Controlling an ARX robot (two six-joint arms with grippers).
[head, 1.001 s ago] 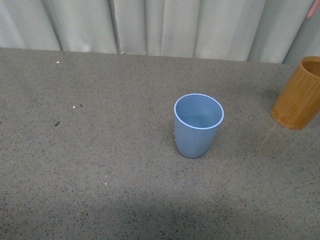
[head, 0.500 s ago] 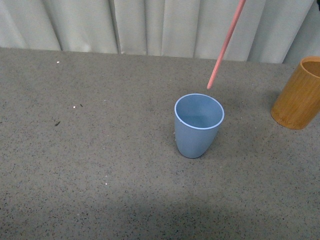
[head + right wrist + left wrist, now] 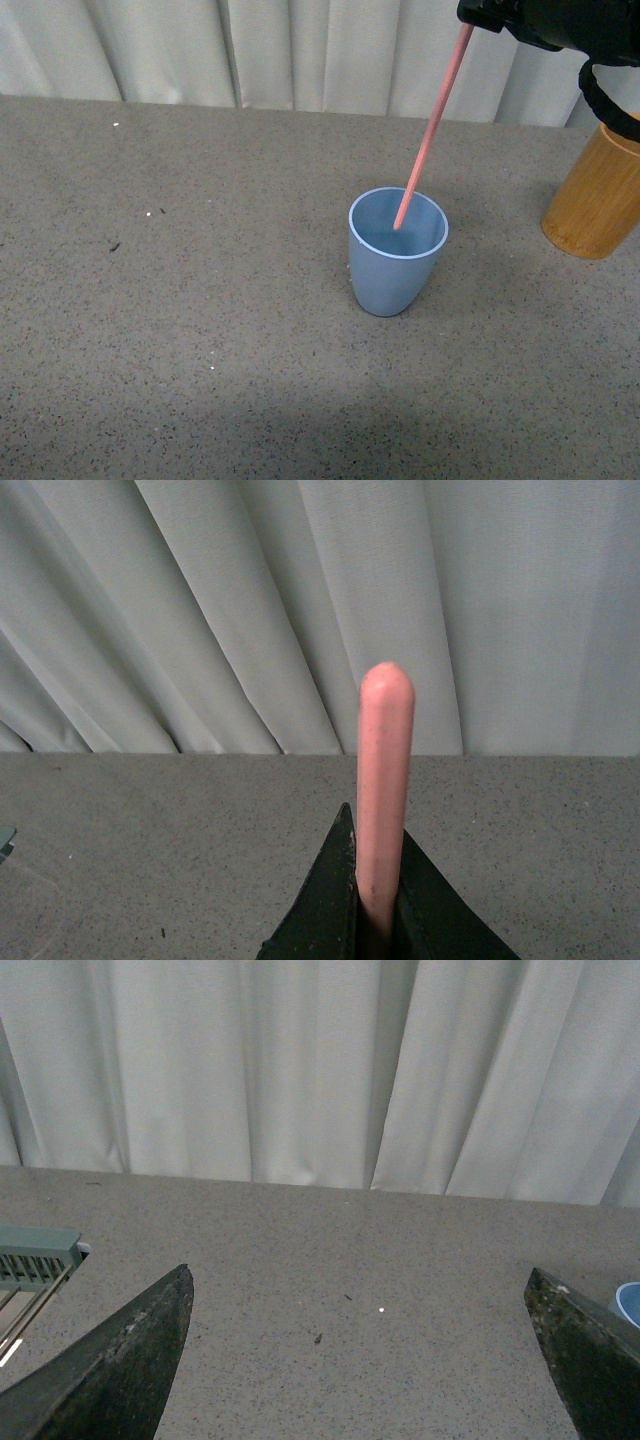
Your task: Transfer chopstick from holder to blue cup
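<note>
The light blue cup (image 3: 396, 251) stands upright near the middle of the grey table. A pink chopstick (image 3: 432, 128) slants down from the top right, and its lower tip sits inside the cup's mouth. My right gripper (image 3: 470, 22), black, is shut on the chopstick's upper end at the top of the front view. In the right wrist view the chopstick (image 3: 383, 790) rises from between the closed fingers (image 3: 330, 900). The brown holder (image 3: 598, 190) stands at the right edge, partly behind the right arm. My left gripper (image 3: 360, 1305) is open over bare table, and the cup's rim (image 3: 630, 1300) shows beside one finger.
A pale pleated curtain (image 3: 320, 50) hangs along the table's far edge. Small specks (image 3: 148, 212) lie on the table's left part. A grey-green ribbed object (image 3: 35, 1255) shows at the edge of the left wrist view.
The chopstick came in from the top right and went down, so its tip is now inside the cup instead of above the rim. The right arm has come into the front view.
</note>
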